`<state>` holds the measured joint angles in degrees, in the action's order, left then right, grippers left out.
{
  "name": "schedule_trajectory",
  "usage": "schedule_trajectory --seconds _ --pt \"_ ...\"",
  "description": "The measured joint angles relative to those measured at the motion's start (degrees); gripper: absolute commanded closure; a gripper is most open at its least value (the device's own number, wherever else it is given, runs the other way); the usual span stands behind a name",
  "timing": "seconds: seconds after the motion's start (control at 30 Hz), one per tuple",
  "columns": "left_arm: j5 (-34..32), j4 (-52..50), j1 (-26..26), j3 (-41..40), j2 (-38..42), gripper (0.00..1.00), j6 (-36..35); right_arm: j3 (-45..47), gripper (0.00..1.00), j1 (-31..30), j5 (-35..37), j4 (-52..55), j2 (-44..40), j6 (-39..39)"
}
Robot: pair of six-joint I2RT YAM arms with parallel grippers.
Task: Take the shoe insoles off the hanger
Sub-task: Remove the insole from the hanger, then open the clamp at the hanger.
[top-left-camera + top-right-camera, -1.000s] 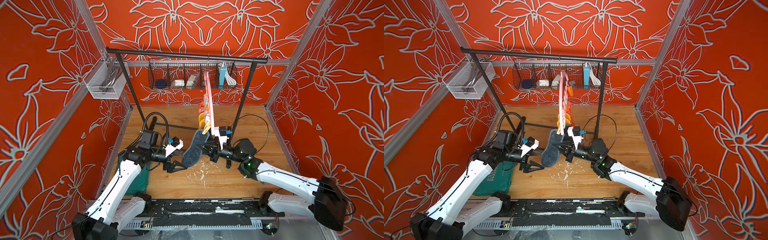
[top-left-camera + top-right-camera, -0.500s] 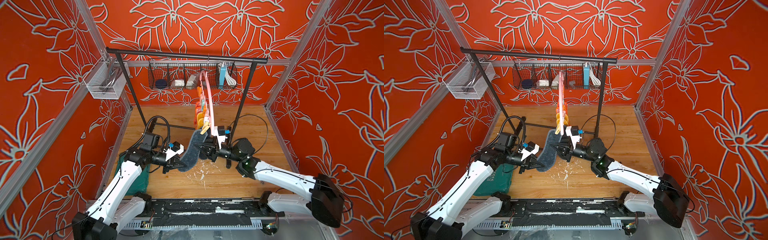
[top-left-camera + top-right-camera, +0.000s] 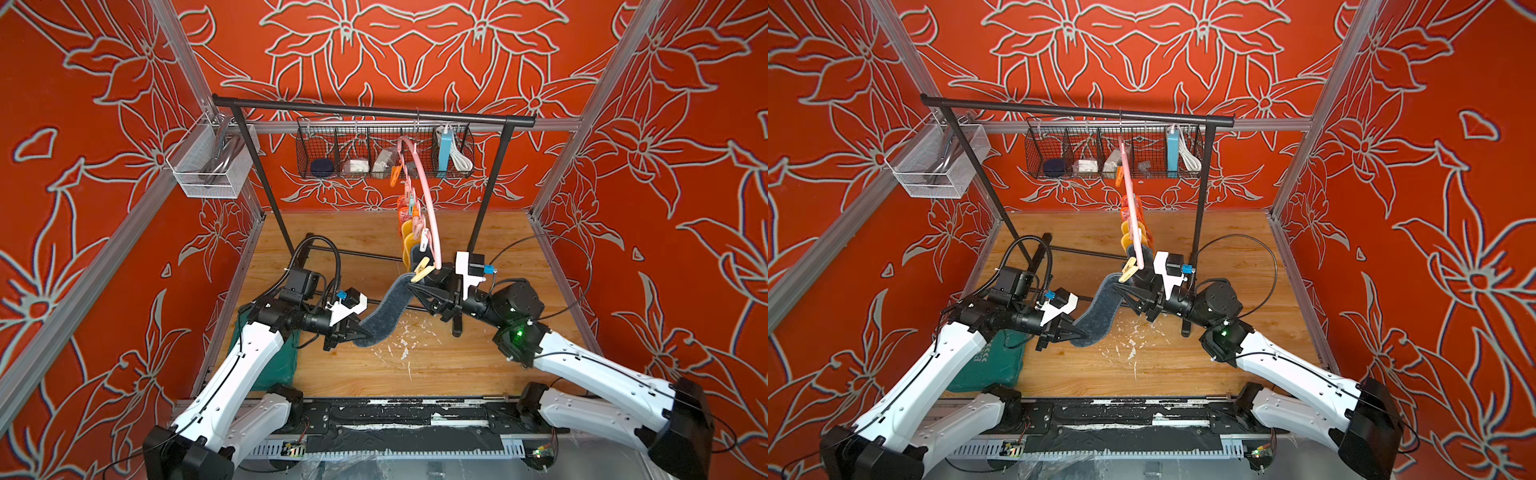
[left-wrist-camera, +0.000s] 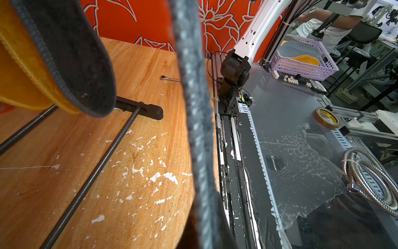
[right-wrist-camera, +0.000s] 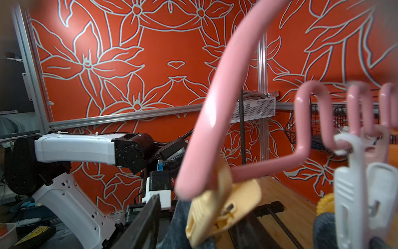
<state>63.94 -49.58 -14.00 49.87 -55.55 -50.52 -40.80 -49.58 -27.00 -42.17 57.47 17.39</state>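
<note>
Hanging over the middle of the wooden bench [image 3: 457, 365]: a flat, foot-shaped, fuzzy dark grey insole [image 3: 386, 309], clipped at its upper end by a small pale yellow plastic clothespin [image 3: 422, 268] to the near tip of the thin arched pink plastic hanger [image 3: 424, 187]. Sags in an S from that clip down toward the bench's left edge, long axis slanting from the right arm's side to the left arm's. Pinched at the lower end by the left gripper [image 3: 355, 332], pressed together on the fabric. Met at the upper end by the right gripper [image 3: 419, 292], spread, with one black finger [image 5: 148, 217] clear of the clip in the right wrist view.

Probably mid-release of the clipped end. Hinges on the clothespin lying directly ahead of the right gripper; touching or not, cannot tell. Right arm nearer the clip, left arm nearer the free end.

Just behind on the same rail: a second dark grey insole [image 4: 81, 64] under a white clothespin [image 5: 355, 183], then mustard yellow insoles [image 3: 409, 241], then mottled red-pink insoles [image 3: 402, 212] toward the far edge, all clipped. In the way: the hanger itself, likely free to swing on the tall black metal rack [image 3: 374, 110], and the rack's foot bars [image 4: 137, 107] low under the insole. Well apart at the left edge: a dark green pouch [image 3: 992, 370].
</note>
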Motion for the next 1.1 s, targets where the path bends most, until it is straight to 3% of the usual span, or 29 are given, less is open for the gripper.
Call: schedule_trajectory --seconds 0.37,0.83,1.1 --pt "0.0 -2.6 0.0 0.0 0.3 1.0 -3.1 -4.2 0.45 4.4 -4.9 0.6 2.5 0.0" --pt "-0.8 -3.8 0.0 -1.0 1.1 1.0 -5.3 -4.4 0.87 7.1 -9.9 0.3 4.0 2.8" --pt "-4.5 -7.2 0.0 -3.4 2.6 1.0 -9.6 -5.2 0.89 7.8 -8.6 6.8 3.8 -0.5"
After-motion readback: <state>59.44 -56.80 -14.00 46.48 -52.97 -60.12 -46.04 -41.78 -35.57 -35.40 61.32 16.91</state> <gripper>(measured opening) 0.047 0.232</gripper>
